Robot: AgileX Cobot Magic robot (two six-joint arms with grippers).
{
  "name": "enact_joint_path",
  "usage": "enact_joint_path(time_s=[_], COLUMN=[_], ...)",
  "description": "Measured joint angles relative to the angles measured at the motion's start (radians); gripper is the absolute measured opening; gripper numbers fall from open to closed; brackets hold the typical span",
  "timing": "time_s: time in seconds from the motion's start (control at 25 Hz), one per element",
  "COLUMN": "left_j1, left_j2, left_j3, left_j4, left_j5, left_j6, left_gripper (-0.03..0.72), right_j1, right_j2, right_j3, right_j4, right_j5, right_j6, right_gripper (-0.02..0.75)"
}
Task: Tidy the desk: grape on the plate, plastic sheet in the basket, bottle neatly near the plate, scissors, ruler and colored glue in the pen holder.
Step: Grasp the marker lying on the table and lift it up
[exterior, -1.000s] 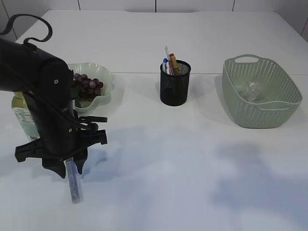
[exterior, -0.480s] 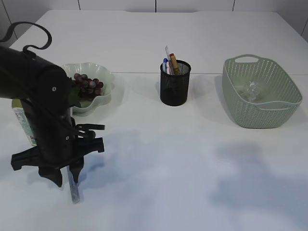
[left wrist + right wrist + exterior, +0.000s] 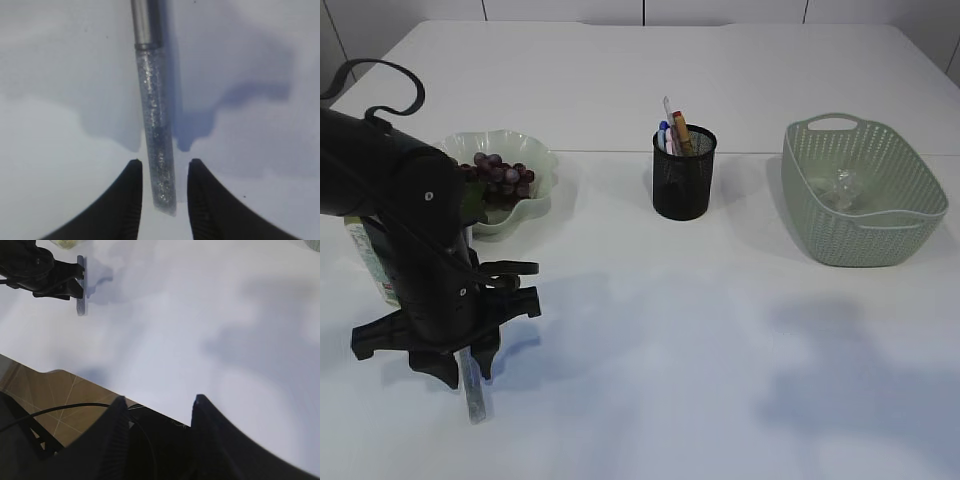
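The colored glue (image 3: 155,130), a glittery grey tube with a silver cap, lies flat on the white table. My left gripper (image 3: 165,162) stands open astride its near end, with a gap on each side. In the exterior view that gripper (image 3: 468,376) is at the front left, pointing down over the glue (image 3: 475,398). Grapes (image 3: 501,176) lie on the pale green plate (image 3: 542,160). The bottle (image 3: 365,255) stands left of the plate, half hidden by my arm. Crumpled plastic sheet (image 3: 842,187) is in the basket (image 3: 880,240). My right gripper (image 3: 160,399) is open and empty.
The black mesh pen holder (image 3: 684,185) stands mid-table with several slim items sticking out; I cannot tell scissors or ruler among them. The right wrist view looks past the table's front edge to the floor, with the glue (image 3: 80,285) far off.
My left arm has sunk a little lower over the glue tube and its jaws have narrowed slightly. The tube has not moved. The right gripper is unchanged.
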Motion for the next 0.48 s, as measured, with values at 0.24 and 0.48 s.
enact_joint_path(time_s=[0.24,0.48], left_j1=[0.000,0.000], left_j2=[0.000,0.000], left_j3=[0.000,0.000], left_j4=[-0.005,0.031], left_j5=[-0.009,0.006], left_j6=[0.000,0.000], left_gripper=[0.227,0.227], right_j1=[0.000,0.000], right_j2=[0.000,0.000], right_j3=[0.000,0.000], right_j4=[0.000,-0.002], right_j5=[0.000,0.000], right_j6=[0.000,0.000], right_gripper=[0.342,0.342])
